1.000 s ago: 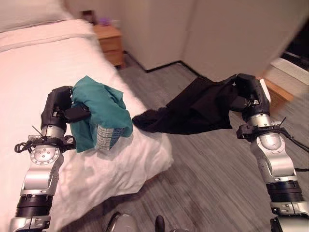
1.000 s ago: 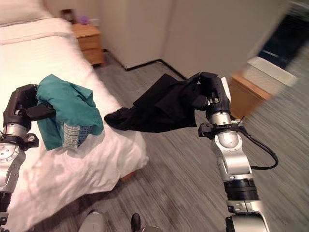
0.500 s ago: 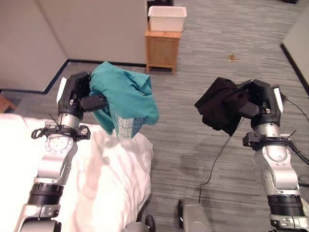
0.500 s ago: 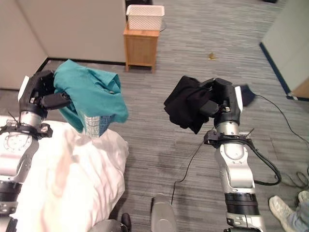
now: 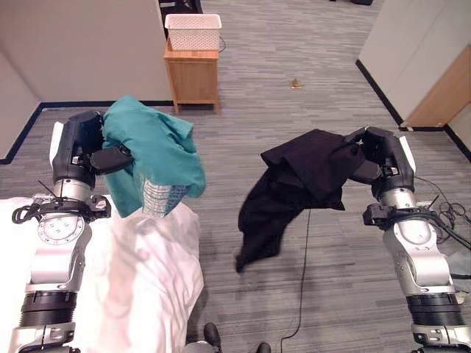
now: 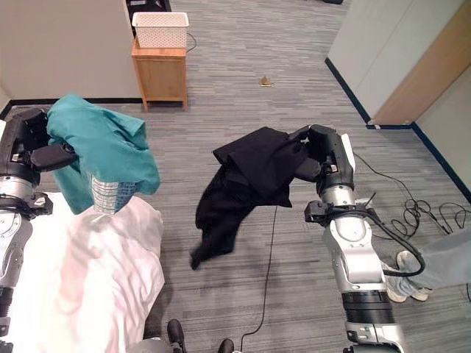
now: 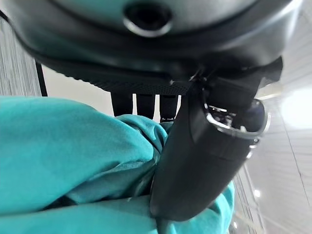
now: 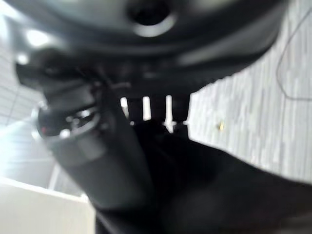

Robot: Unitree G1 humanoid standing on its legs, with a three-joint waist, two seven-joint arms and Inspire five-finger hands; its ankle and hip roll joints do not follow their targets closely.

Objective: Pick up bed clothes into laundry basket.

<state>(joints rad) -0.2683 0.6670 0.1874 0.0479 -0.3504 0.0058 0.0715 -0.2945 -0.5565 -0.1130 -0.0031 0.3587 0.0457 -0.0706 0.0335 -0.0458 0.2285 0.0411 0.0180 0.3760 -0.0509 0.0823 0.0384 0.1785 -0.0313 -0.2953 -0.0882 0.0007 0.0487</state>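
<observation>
A teal garment (image 5: 151, 162) hangs bunched from my left hand (image 5: 82, 147), whose thumb and fingers are curled round the cloth (image 7: 73, 161). It is held above the corner of the white bed (image 5: 132, 287). A black garment (image 5: 294, 184) hangs from my right hand (image 5: 383, 158), shut on it, with a long tail swinging down over the grey floor. A white laundry basket (image 5: 193, 31) stands on a small wooden cabinet (image 5: 193, 77) far ahead, well beyond both hands.
Grey plank floor lies between me and the cabinet. Walls stand at the left and far right, with a wooden door (image 5: 441, 92). A person's leg and shoe (image 6: 416, 268) show at the right. A small scrap (image 5: 295, 83) lies on the floor.
The camera has swung further round, so the basket and cabinet now sit up and left. The black garment has unfurled and swings down to the left. Both hands keep their hold.
</observation>
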